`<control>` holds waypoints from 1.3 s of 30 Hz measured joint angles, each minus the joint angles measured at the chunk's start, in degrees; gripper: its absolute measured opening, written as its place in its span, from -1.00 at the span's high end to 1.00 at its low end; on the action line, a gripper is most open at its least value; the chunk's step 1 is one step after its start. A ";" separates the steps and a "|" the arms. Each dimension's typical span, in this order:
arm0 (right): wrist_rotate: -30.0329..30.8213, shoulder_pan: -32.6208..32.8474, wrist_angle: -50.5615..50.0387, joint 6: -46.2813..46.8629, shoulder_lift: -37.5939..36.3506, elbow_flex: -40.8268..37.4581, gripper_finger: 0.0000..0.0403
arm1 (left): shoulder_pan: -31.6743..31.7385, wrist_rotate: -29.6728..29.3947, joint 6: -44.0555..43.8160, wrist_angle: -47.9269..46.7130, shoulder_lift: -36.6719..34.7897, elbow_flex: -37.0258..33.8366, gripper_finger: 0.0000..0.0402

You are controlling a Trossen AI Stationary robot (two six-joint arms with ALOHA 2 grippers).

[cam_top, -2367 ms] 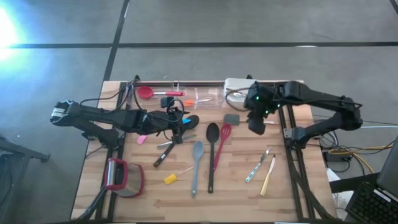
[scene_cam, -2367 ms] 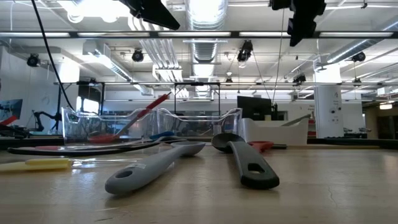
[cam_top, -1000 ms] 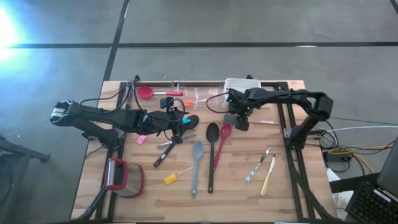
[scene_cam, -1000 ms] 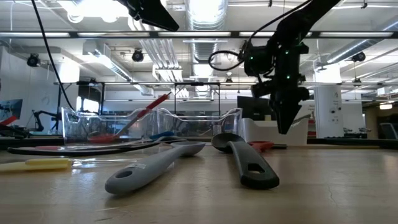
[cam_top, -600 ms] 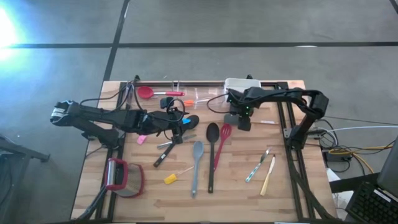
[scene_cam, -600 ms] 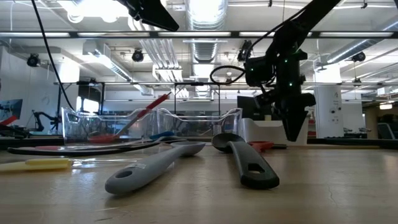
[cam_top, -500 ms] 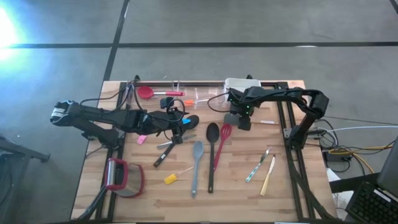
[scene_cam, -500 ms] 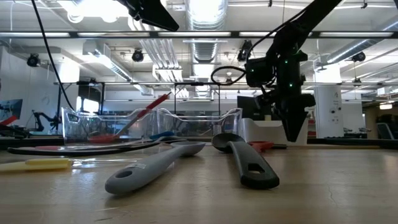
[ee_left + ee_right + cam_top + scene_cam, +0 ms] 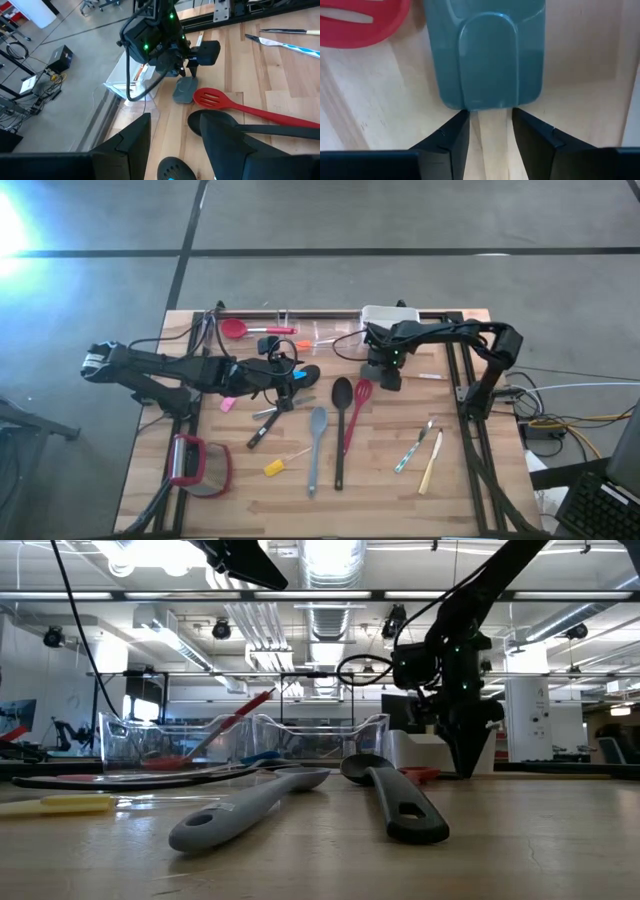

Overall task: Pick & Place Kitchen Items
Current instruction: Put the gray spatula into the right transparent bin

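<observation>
A grey spatula (image 9: pixel 487 50) lies flat on the table beside the red slotted spatula (image 9: pixel 357 410). My right gripper (image 9: pixel 491 117) points down over it. Its fingers stand on either side of the pale handle (image 9: pixel 492 135), just behind the grey blade. In the low view its tips (image 9: pixel 465 768) reach almost to the tabletop. My left gripper (image 9: pixel 175 145) hangs open and empty high above the table's left middle. A black spoon (image 9: pixel 340 430), a grey spoon (image 9: pixel 316 445), a yellow piece (image 9: pixel 273 467) and a pink piece (image 9: pixel 228 404) lie flat on the wood. My right gripper comes at the grey spatula from above, its fingers (image 9: pixel 450 137) lying across the handle where it meets the blade. I cannot tell whether they touch the handle. The spatula lies flat on the table.
A clear tub (image 9: pixel 300 335) holding a red spoon (image 9: pixel 240 329) and a white tub (image 9: pixel 390 315) stand along the far edge. Metal cutlery (image 9: pixel 415 448) and a wooden piece (image 9: pixel 432 463) lie near right. A red-framed round object (image 9: pixel 195 465) sits near left.
My right gripper has sunk toward the table at the grey spatula, from well above the tabletop to just over it. The spatula has stayed where it was.
</observation>
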 joint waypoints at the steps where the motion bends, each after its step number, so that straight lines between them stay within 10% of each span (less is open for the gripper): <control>1: 0.00 0.00 0.07 -0.18 0.34 0.05 0.30 | -0.01 0.00 -0.01 0.00 0.00 0.00 0.12; 13: -0.34 -0.08 -0.72 -0.72 -0.35 0.15 0.78 | 0.00 -0.01 -0.10 0.03 0.00 0.00 0.12; 29: -1.67 0.09 -12.21 3.70 -10.23 0.91 0.78 | 0.01 -0.12 2.36 0.22 -0.17 0.01 0.12; 39: 0.36 2.89 -17.44 4.67 -13.59 18.17 0.78 | 2.20 -0.60 5.04 0.21 -7.35 0.02 0.12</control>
